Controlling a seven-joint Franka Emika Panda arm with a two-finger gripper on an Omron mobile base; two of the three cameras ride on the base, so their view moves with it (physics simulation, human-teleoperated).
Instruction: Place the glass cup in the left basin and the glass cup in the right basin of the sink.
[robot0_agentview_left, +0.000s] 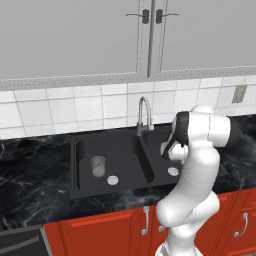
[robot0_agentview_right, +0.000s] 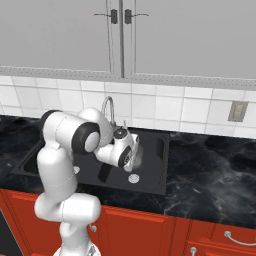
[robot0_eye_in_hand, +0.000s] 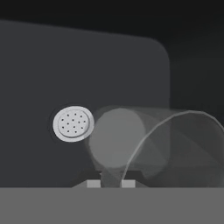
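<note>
The second clear glass cup (robot0_eye_in_hand: 131, 144) hung over the black rectangular right basin (robot0_agentview_right: 150, 150), pinched at its rim by the narrow-set two-finger gripper (robot0_eye_in_hand: 110, 183); another glass cup (robot0_agentview_left: 98, 166) stood in the left basin (robot0_agentview_left: 125, 160).

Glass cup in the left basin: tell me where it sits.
In the left base view, the glass cup stands upright on the floor of the left basin, left of its round silver drain and well left of the sink's central divider.
</note>
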